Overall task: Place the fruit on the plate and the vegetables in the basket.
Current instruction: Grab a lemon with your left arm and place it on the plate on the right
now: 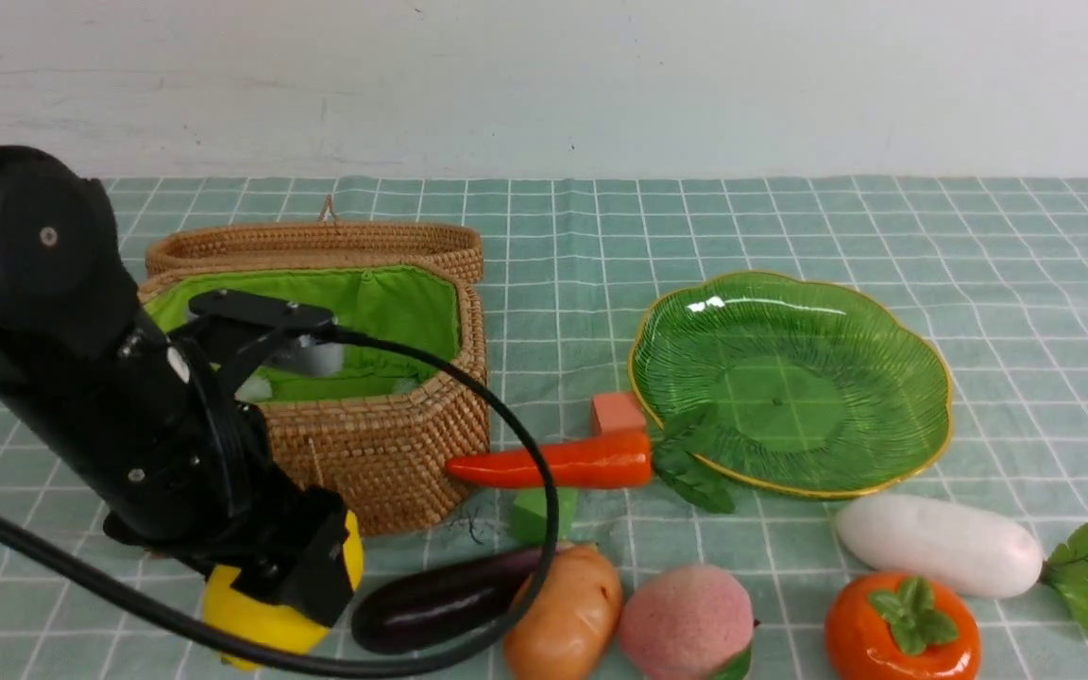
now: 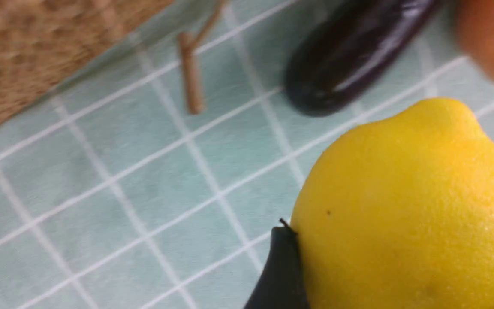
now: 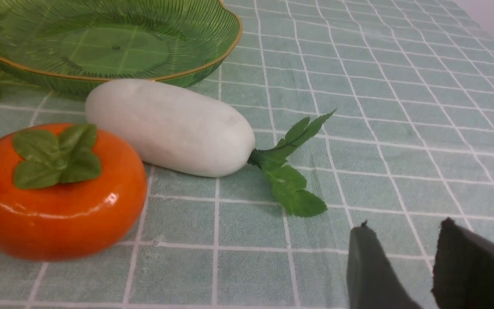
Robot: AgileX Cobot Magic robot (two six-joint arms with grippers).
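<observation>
- One fruit is in hand: the left gripper point(image 1: 281, 597) is clamped around the lemon point(image 2: 401, 206), low in front of the basket point(image 1: 383, 453), likely for carrying to the plate point(image 1: 922, 416).
- The right gripper point(image 3: 405, 240) hangs empty, jaws apart, near the radish point(image 3: 170, 126).

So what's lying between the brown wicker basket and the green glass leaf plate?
In the front view, an orange toy carrot spans that gap, tip toward the basket, leaves at the plate rim; a small orange foam cube sits just behind it.
</observation>
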